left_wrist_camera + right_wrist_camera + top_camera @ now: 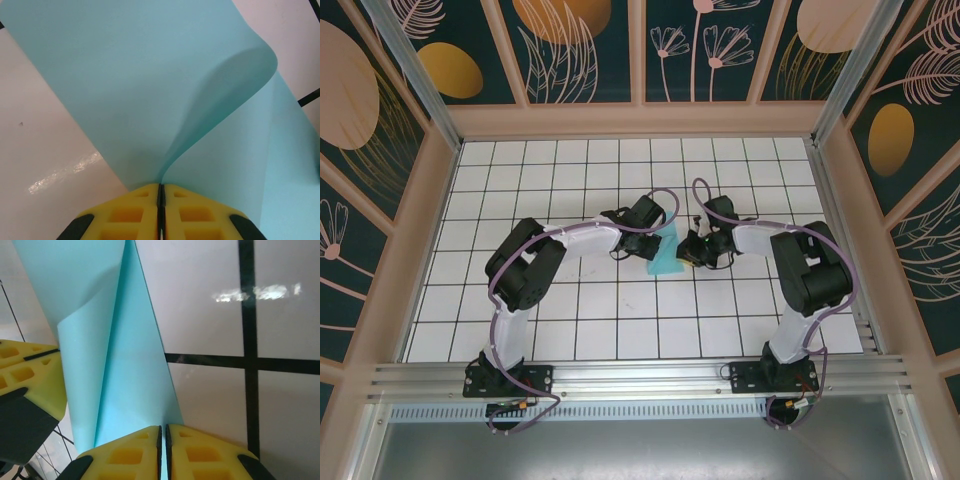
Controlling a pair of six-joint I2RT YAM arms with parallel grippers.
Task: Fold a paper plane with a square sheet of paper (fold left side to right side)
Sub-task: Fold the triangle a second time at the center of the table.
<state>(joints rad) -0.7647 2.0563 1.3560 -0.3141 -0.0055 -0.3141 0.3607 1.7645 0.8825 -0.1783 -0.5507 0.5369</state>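
Note:
The square sheet of paper (667, 262), light turquoise, sits mid-table between my two grippers, bent over on itself. In the left wrist view the paper (150, 75) curls up from the table in a loose loop, and my left gripper (161, 187) holds its near edge. My left gripper (658, 238) comes in from the left. In the right wrist view the paper (130, 380) stands as a folded strip, its edge between the fingers of my slightly open right gripper (163, 429). My right gripper (686, 252) is just right of the sheet. The left gripper's yellow fingers (30, 380) show beside the strip.
The white table (620, 320) carries a black grid. Wooden frame walls (430, 220) close it in on the left, back and right. An aluminium rail (640, 378) with both arm bases runs along the near edge.

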